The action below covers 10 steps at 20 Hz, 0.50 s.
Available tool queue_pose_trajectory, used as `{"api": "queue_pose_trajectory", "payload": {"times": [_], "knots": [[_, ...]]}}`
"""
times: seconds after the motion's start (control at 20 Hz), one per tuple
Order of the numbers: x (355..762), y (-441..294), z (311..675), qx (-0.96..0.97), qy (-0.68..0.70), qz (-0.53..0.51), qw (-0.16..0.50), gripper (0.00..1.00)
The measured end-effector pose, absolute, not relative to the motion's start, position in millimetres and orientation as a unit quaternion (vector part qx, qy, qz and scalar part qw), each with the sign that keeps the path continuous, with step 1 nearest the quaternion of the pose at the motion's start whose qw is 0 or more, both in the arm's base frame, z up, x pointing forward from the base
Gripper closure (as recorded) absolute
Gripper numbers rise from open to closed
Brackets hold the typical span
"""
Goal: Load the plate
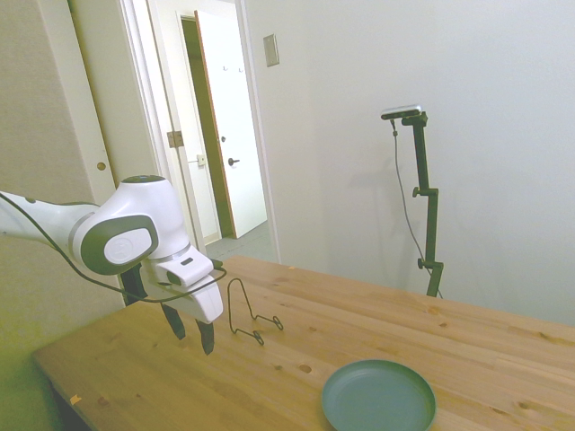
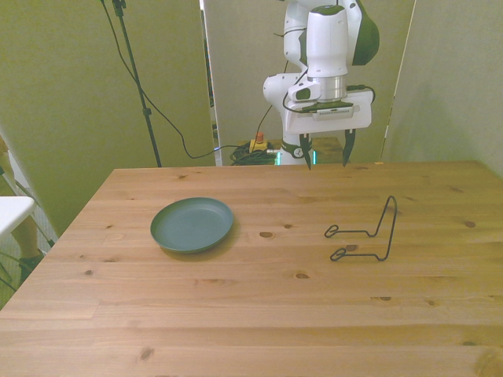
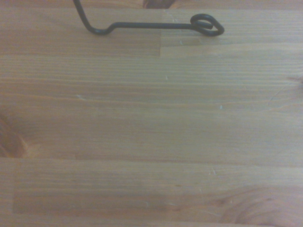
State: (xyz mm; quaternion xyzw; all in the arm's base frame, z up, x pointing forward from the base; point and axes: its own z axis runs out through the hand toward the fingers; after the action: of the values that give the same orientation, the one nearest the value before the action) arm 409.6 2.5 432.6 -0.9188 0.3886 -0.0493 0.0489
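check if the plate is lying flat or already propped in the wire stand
Lying flat. The plate rests on the table, apart from the empty wire stand.

I find no text, label, brand, number or sign I can read anywhere in these views; my own casing is plain white and grey as far as I can make out.

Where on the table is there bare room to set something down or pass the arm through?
Bare wood lies between the round teal plate and the black wire stand, and along the whole near edge of the wooden table. The only tight spot is right around the stand.
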Motion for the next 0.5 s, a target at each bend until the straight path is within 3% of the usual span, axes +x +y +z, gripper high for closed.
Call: {"api": "queue_pose_trajectory", "payload": {"times": [0.5], "knots": [[422.1,-44.4,422.1,-0.914,0.396,-0.089,-0.027,0.00]]}}
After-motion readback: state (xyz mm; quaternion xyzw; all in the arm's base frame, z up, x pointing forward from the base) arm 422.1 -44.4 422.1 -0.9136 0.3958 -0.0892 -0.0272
